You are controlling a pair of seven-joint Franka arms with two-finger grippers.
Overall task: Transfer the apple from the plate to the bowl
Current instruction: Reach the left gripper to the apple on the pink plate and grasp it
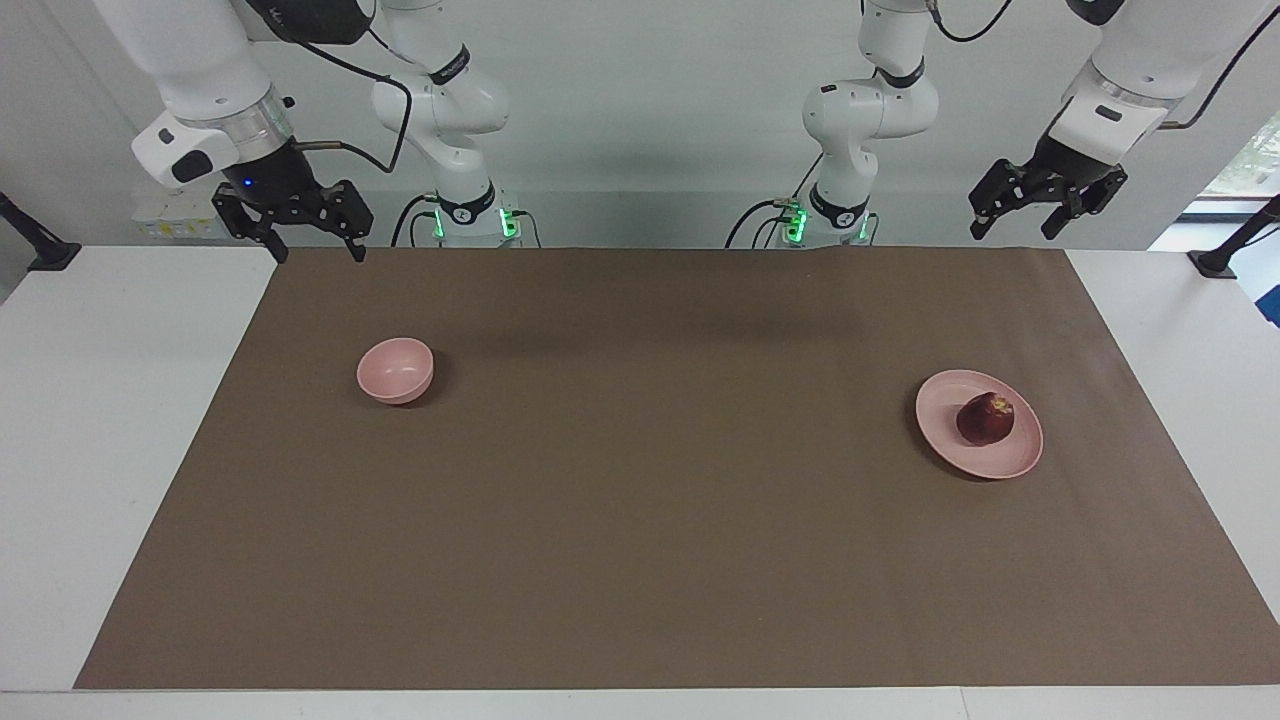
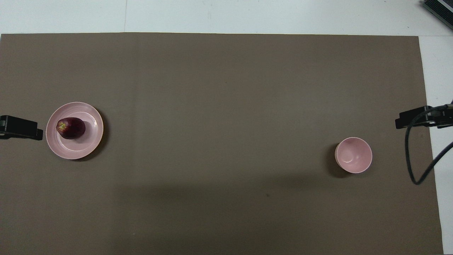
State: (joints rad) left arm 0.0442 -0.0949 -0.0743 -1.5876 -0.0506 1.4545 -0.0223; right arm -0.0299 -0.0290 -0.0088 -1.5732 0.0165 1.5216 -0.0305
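Note:
A dark red apple [image 1: 986, 418] [image 2: 71, 128] lies on the flat pale pink plate [image 1: 945, 432] [image 2: 88, 141] toward the left arm's end of the table. The small deep pink bowl [image 1: 396, 370] [image 2: 354, 155] stands toward the right arm's end, with nothing in it. My left gripper [image 1: 1012, 233] hangs open high over the mat's edge at the robots' end, well apart from the plate. My right gripper [image 1: 316, 256] hangs open high over the mat's corner at the robots' end, apart from the bowl. In the overhead view only black tips of the left gripper [image 2: 21, 127] and right gripper [image 2: 412, 118] show.
A brown mat [image 1: 640, 480] [image 2: 226, 88] covers most of the white table [image 1: 100, 400]. A black cable [image 2: 412, 159] hangs from the right arm near the bowl. Both arm bases [image 1: 470, 215] stand at the table's edge.

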